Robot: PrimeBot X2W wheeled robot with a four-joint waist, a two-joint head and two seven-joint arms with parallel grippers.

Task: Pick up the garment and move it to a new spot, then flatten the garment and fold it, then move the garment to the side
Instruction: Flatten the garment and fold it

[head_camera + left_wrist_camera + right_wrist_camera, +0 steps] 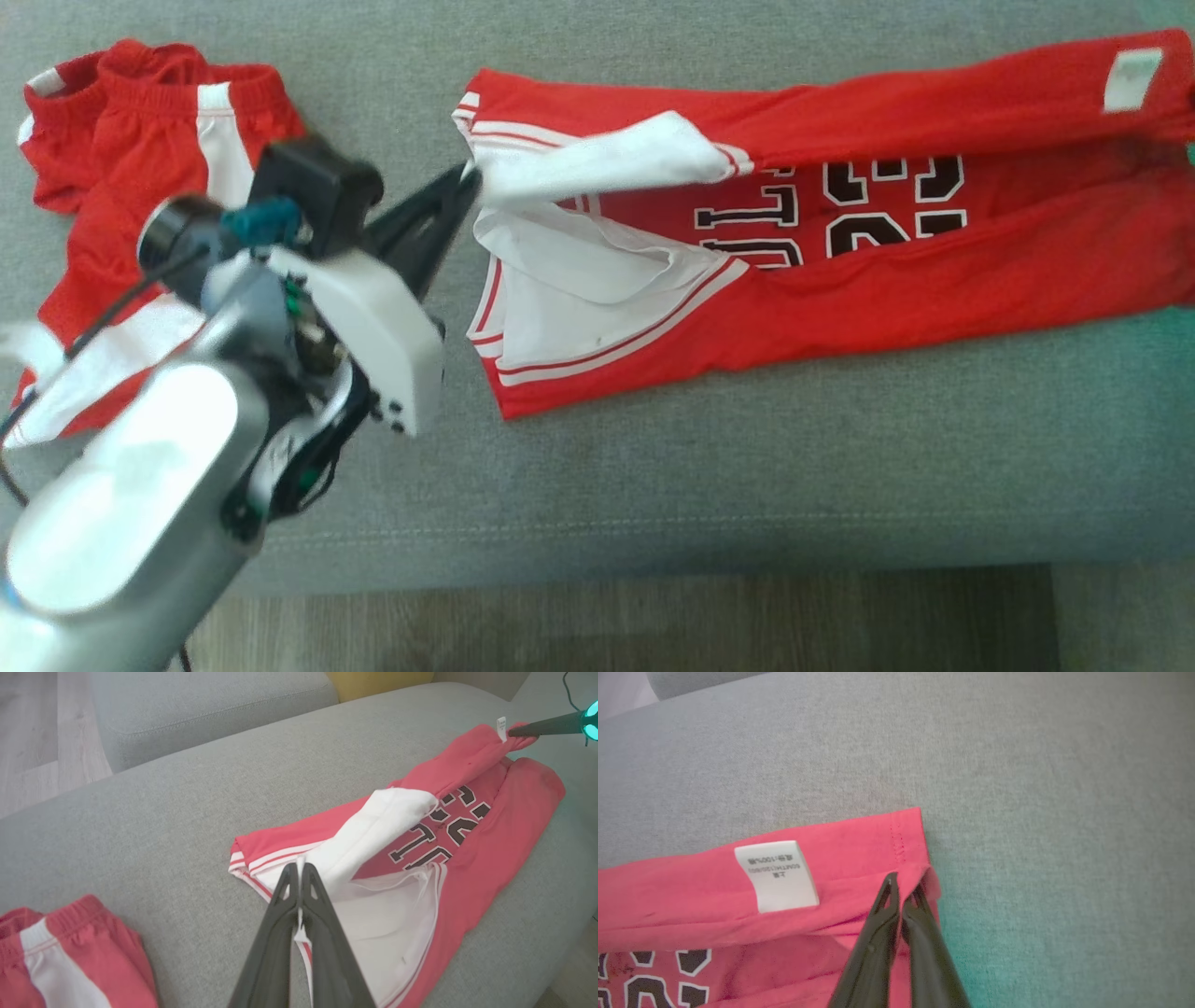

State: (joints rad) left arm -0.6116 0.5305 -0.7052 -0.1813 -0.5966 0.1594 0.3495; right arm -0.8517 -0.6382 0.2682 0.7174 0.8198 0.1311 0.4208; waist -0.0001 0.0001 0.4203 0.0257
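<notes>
The garment (934, 280) is a red jersey with white trim and black numbers, lying lengthwise on the grey sofa with its far long edge folded over the print. My left gripper (467, 182) is at its white armhole end, shut on a strip of white fabric (299, 870). At the opposite end, my right gripper (903, 884) is shut on the red hem corner, just right of the white care label (777, 875). The left wrist view also shows the right gripper (518, 731) pinching that far corner.
A pair of red shorts (121, 140) with white stripes lies at the sofa's left end, partly under my left arm. The sofa seat (747, 448) has bare room in front of the jersey. Wooden floor (653, 616) runs along the sofa's front edge.
</notes>
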